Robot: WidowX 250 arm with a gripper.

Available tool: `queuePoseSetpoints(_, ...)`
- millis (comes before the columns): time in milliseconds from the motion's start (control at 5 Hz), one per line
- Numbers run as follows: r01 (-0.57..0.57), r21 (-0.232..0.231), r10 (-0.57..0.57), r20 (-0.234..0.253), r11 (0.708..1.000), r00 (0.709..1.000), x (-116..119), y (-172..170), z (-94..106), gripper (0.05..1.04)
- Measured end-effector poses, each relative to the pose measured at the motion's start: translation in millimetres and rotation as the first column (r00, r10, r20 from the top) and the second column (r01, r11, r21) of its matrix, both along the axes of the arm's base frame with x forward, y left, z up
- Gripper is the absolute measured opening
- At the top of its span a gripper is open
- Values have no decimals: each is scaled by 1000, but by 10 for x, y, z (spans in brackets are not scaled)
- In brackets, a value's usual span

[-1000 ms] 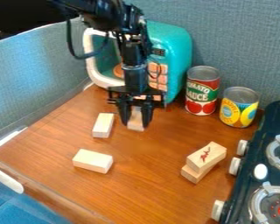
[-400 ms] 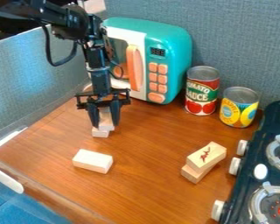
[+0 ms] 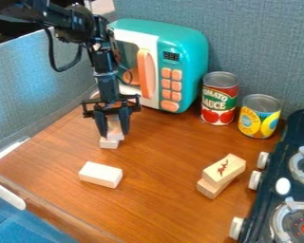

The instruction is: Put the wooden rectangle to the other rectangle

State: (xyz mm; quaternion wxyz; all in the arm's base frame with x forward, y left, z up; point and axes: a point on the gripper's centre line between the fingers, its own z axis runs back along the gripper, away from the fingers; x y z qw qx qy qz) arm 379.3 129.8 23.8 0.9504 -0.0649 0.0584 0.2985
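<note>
My gripper (image 3: 114, 132) hangs at the left of the work surface, in front of the toy microwave, shut on a light wooden rectangle (image 3: 116, 132). That held block is over another wooden rectangle (image 3: 108, 144), whose near end shows below it; I cannot tell whether the two touch. The gripper's fingers (image 3: 125, 120) stand on either side of the held block and hide part of both.
A single wooden block (image 3: 100, 174) lies nearer the front. Two stacked blocks (image 3: 222, 172) are at the right, beside the black stove (image 3: 278, 171). Behind stand a teal microwave (image 3: 190, 50), a tomato can (image 3: 219, 98) and a yellow can (image 3: 260, 116).
The gripper has moved left with the held block, from open table to over the other rectangle. Since the middle frame it has sunk or shifted very slightly.
</note>
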Motion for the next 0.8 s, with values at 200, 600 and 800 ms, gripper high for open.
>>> queuePoseSetpoints(200,7,1,-7,-7,1000,1000,0,0,-1,532)
queuePoseSetpoints(600,14,0,-14,-14,1000,1000,-5,3,1,905)
queuePoseSetpoints(800,7,-8,-8,-16,1000,1000,-8,-11,10,1004)
